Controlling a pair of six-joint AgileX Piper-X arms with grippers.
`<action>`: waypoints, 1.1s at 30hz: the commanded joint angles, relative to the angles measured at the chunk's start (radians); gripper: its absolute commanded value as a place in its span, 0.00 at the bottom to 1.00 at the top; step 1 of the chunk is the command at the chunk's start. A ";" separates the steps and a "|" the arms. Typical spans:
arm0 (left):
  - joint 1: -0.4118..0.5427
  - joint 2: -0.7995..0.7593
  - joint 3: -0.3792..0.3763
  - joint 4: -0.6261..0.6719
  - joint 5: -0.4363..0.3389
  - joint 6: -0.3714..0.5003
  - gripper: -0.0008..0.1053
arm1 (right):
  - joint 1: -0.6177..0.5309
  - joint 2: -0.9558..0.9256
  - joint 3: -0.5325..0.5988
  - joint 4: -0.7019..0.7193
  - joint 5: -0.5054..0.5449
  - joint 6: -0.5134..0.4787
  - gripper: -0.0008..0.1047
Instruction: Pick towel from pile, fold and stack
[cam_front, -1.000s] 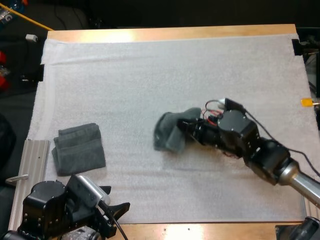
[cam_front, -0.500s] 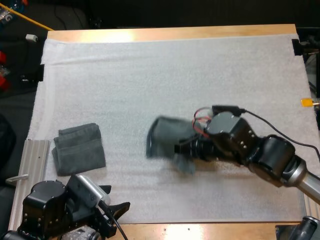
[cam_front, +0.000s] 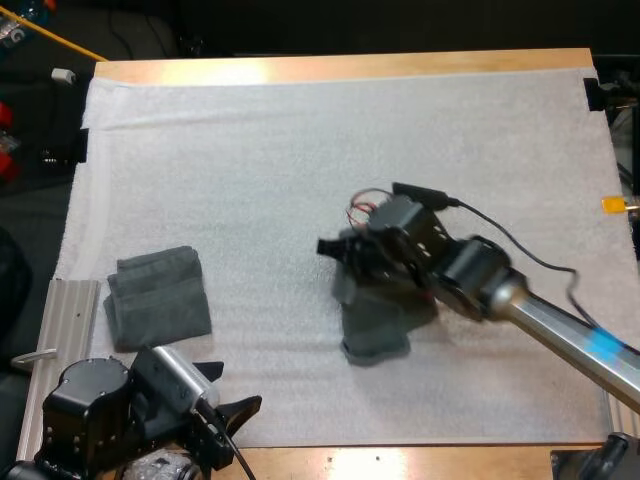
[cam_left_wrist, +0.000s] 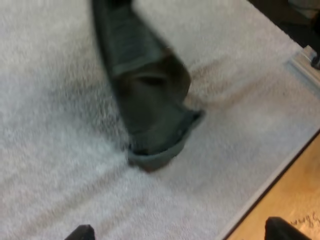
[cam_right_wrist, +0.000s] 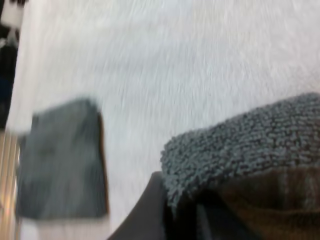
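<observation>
Grey-green terry cloth sits between the jaws of our right arm (cam_front: 470, 272). They are clamped on the loose towel (cam_front: 375, 320), and in the right wrist view a black finger (cam_right_wrist: 147, 212) presses against the cloth's looped edge. We take the folded towel (cam_front: 158, 297) as our landmark. It lies flat on the white mat (cam_front: 300, 140), with a metal rail (cam_front: 60, 330) just off its left side as the high view shows it. The loose towel is well apart from the folded towel, off to its right, at about the same depth on the table (cam_front: 330, 66). The loose towel's upper part is bunched at the right jaws and the rest droops below them. We cannot tell whether its lower end touches the mat. From the right wrist view the folded towel shows farther off, beyond the gripped cloth, with bare mat between the two. Our left arm (cam_front: 100, 420) is on the near side of the folded towel, close to its near right corner but not touching it. Its jaws stand apart and clear of any thing. In the left wrist view the two fingertips (cam_left_wrist: 280, 229) show wide apart, with the loose towel hanging ahead of them and the table's wooden edge off to its right.
</observation>
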 joint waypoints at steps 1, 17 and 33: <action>-0.005 -0.002 -0.006 -0.022 0.014 0.002 0.62 | -0.010 0.034 -0.031 -0.083 -0.037 0.031 0.01; -0.005 -0.002 -0.006 -0.039 0.014 0.000 0.62 | 0.004 0.246 -0.328 -0.210 -0.122 -0.114 0.86; -0.005 -0.002 -0.006 -0.034 -0.077 0.011 0.62 | 0.004 0.210 -0.327 0.222 -0.127 -0.222 0.66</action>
